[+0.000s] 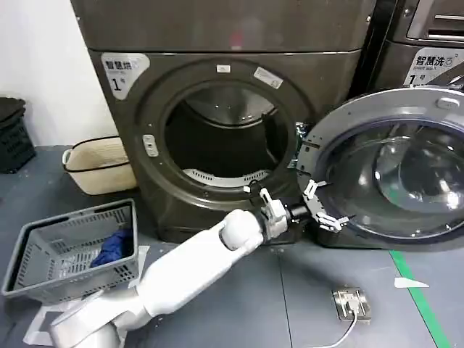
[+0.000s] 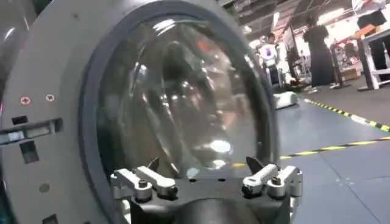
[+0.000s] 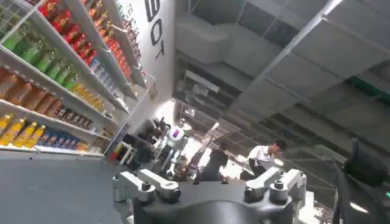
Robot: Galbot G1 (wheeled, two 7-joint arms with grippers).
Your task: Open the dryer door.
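A dryer (image 1: 225,116) stands at the centre back, its door (image 1: 391,167) swung wide to the right so that it rests in front of a second machine (image 1: 424,43). The left tool (image 1: 313,206) sits low between the drum opening and the door's inner face. On the floor to the left are a bin (image 1: 98,165) near the dryer and, nearer the robot, a basket (image 1: 43,254) holding a cloth (image 1: 114,246).

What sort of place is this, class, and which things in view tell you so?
Probably a laundry corner set up inside a larger hall or test site. A dark grey front-loading dryer stands with its round glass door swung open, another machine beside it, and a grey plastic laundry basket on the floor. The left gripper is at the door.
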